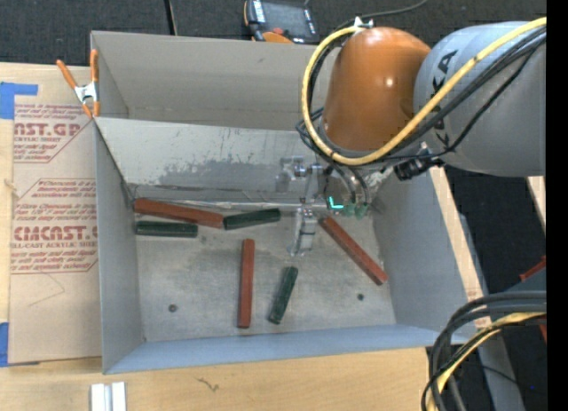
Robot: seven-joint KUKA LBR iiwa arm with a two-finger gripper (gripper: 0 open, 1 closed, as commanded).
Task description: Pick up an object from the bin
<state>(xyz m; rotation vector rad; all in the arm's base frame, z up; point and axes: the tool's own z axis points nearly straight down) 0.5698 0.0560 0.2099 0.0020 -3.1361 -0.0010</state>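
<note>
Nothing has been picked yet, by my reading: all 6 sticks lie flat on the floor of the bin (115, 249), and none is lifted.

Nearest the front wall lie 2 of them, close to that wall. The upright red-brown stick (245, 283) runs front to back, and the short dark green stick (283, 294) lies just to its right, leaning slightly.

Just beyond the far end of that green stick hangs the end effector (302, 246), low in the bin. The slanted red-brown stick (353, 249) runs down to the right just beside it. It stands between these 2 sticks rather than squarely over either, so I judge that closing on a stick and lifting it both remain to be done.

Farther back, along the foot of the rear wall, lie the middle dark green stick (251, 218), the long red-brown stick (177, 213) and the left dark green stick (166, 230).

Whether the end effector is apart or together I cannot tell, since it reads as 1 thin metal shape. Nor can I tell whether its tip touches the floor. The upper end of the slanted stick disappears under the wrist. The orange cover (373, 90) and the arm hide the bin's far right corner.
</note>
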